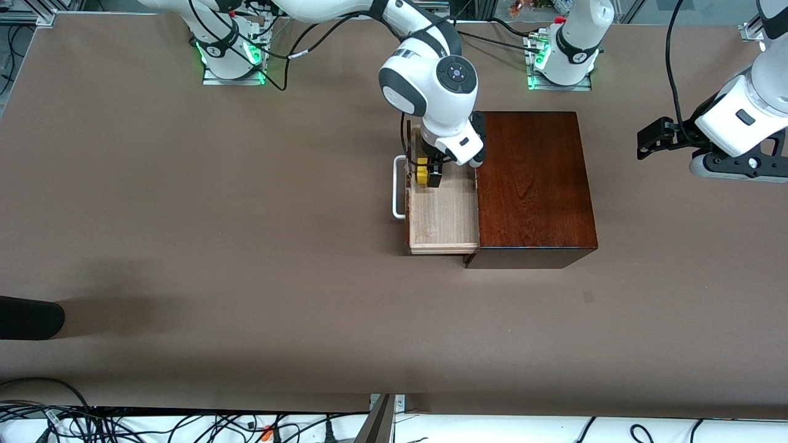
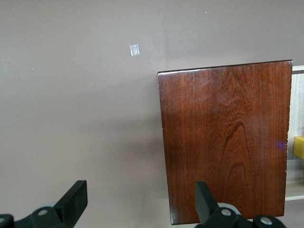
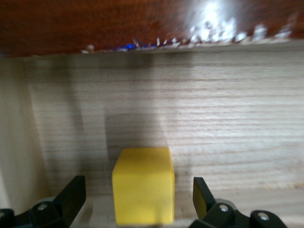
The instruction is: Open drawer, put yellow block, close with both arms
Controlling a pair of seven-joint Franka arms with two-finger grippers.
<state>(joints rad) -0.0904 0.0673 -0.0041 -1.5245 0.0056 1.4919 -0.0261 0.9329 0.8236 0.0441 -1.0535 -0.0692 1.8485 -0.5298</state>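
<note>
The drawer [image 1: 444, 216] stands pulled out of the dark wooden box [image 1: 532, 184] toward the right arm's end, white handle [image 1: 398, 187] leading. The yellow block [image 1: 422, 171] sits on the drawer's pale floor [image 3: 223, 118], close to the drawer front. My right gripper [image 3: 137, 186] is down in the drawer, open, one finger on each side of the yellow block [image 3: 143, 185] with a gap to both. My left gripper [image 1: 646, 140] waits open over bare table at the left arm's end. Its wrist view shows the box top [image 2: 228, 142] and a sliver of the yellow block [image 2: 299, 147].
A small pale square of tape [image 2: 135, 50] lies on the brown table beside the box. A dark rounded object [image 1: 28, 317] juts in at the right arm's end of the table, nearer the front camera. Cables run along the table's front edge [image 1: 184, 424].
</note>
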